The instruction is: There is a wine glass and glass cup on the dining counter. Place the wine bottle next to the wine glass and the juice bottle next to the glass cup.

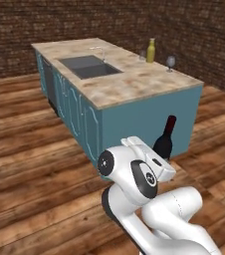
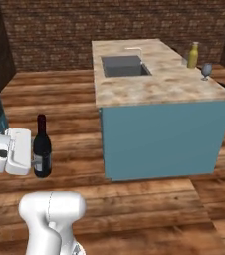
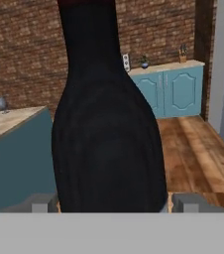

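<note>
Brick walls and a plank floor (image 2: 149, 199) surround the dining counter (image 2: 164, 87), a long island with a marbled tabletop, a teal base and an inset grey sink (image 1: 89, 66). Using the sink as the landmark: the juice bottle (image 1: 151, 50) stands upright on the tabletop beyond the sink, near the far long edge. The glass cup (image 1: 142, 55) stands just beside the juice bottle, on its sink-ward side; whether the two touch cannot be told. The wine glass (image 1: 170, 62) stands on the same far edge, further from the sink towards the near end of the island, apart from the juice bottle. The wine bottle (image 2: 42, 148) is off the tabletop entirely, held upright in the air in front of the island's near end face, well apart from the sink and lower than the tabletop. The gripper (image 3: 112, 203) has its jaws pinching the lower body of the wine bottle, one finger (image 3: 39, 203) on each side. In the hand view, teal floor cabinets (image 3: 171, 92) stand against the brick wall behind the bottle.
</note>
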